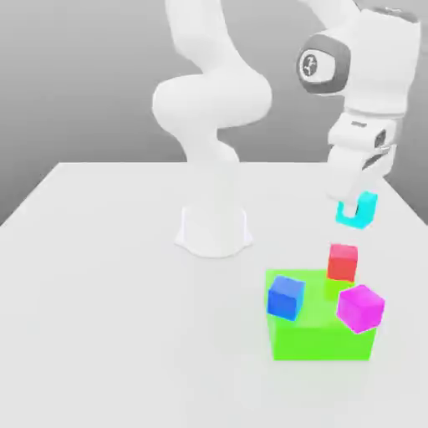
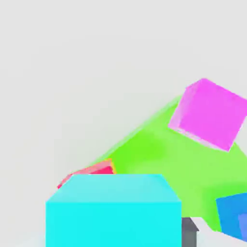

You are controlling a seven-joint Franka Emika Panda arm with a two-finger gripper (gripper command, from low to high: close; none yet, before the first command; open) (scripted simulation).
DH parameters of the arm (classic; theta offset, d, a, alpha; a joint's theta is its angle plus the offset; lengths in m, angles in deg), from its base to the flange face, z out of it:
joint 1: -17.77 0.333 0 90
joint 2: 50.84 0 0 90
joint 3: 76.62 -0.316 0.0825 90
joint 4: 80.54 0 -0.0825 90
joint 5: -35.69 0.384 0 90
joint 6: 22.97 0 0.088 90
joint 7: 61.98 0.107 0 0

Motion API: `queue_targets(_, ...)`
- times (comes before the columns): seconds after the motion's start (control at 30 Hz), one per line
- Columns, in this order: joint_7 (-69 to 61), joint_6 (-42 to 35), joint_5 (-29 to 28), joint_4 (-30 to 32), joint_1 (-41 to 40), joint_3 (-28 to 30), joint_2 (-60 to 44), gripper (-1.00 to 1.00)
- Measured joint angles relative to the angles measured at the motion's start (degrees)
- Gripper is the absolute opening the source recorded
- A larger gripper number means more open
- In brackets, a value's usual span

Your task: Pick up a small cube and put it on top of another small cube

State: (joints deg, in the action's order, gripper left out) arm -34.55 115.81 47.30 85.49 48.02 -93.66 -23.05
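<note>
White two-finger gripper (image 1: 356, 211) closed on the small plain cyan cube (image 1: 358, 211), held aloft above the small red cube (image 1: 342, 262).

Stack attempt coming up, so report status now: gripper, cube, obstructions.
Gripper shut on cyan cube, held in the air. Red cube below it, on the green block. Blue cube and magenta cube sit close by.
</note>
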Motion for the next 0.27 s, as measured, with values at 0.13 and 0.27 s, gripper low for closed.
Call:
queue_targets(0.13,0.15,9.17,0.24,1.99,-0.34,-1.21,-7.37,-1.00)
queue_targets(0.27,0.29,11.46,0.15,2.40,-0.49,-1.50,-9.27,1.00)
